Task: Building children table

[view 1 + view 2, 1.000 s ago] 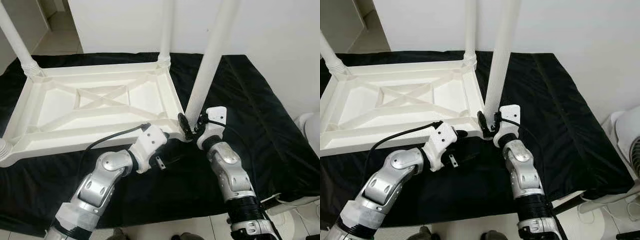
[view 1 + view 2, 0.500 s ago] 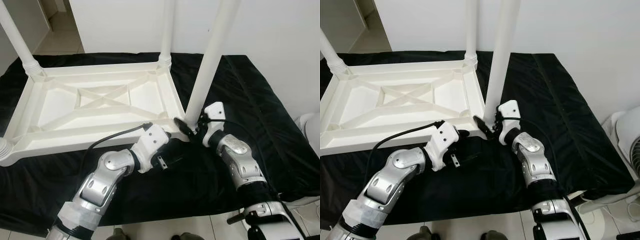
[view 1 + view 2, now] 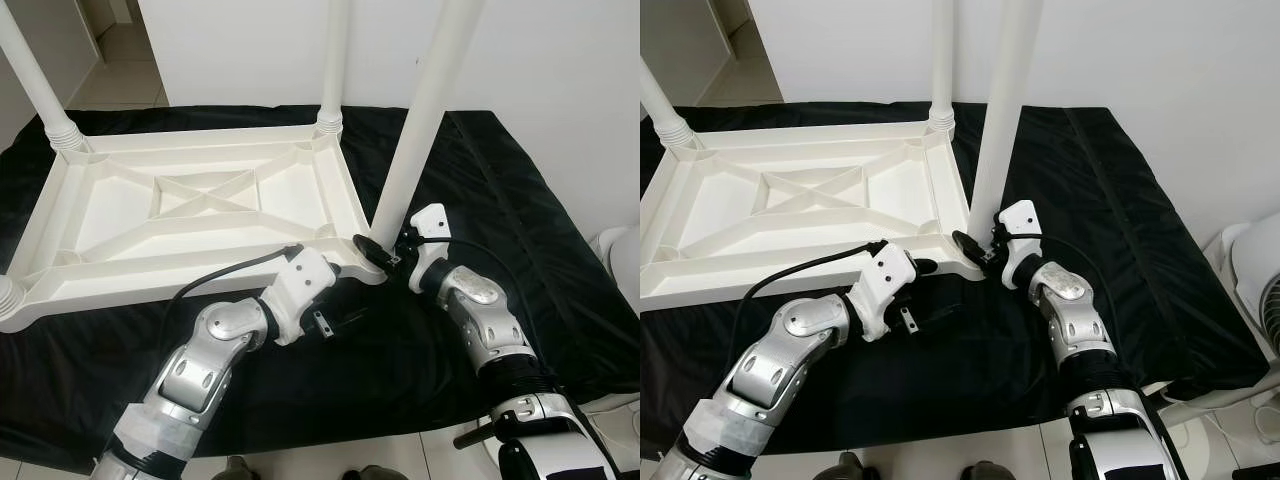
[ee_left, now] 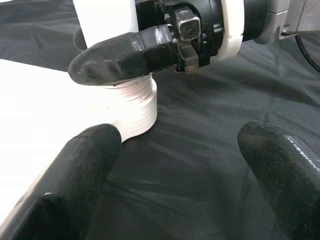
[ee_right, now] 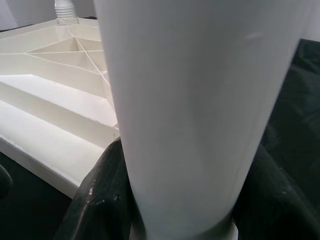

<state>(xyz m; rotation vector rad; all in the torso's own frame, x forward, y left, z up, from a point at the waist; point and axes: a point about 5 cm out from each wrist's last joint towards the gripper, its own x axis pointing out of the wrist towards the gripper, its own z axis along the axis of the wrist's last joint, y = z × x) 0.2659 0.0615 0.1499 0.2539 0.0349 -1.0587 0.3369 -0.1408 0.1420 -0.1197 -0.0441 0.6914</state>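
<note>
Table top (image 3: 200, 215): white plastic, upside down on the black cloth, ribbed underside facing up with an X-shaped brace in the middle.
Black cloth (image 3: 500, 180): covers the whole work surface under the table top.
Legs: 4 white legs standing up from the corners; far leg (image 3: 333, 60) at the back right corner, 1 at the back left (image 3: 30, 80), 1 socket at the front left (image 3: 8, 298).
Near leg (image 3: 425, 110): upright at the front right corner, its ribbed base seated in the corner socket.
Right gripper (image 3: 385, 252): at the foot of the near leg, 2 black fingers (image 5: 95, 200) clenched around it on either side.
Left gripper (image 3: 335, 305): low over the cloth just beside the front right corner, fingers (image 4: 75, 170) spread apart, grasping nothing, pointing at the leg's base.
Fan (image 3: 1255, 270): white, on the floor to the right of the cloth.
</note>
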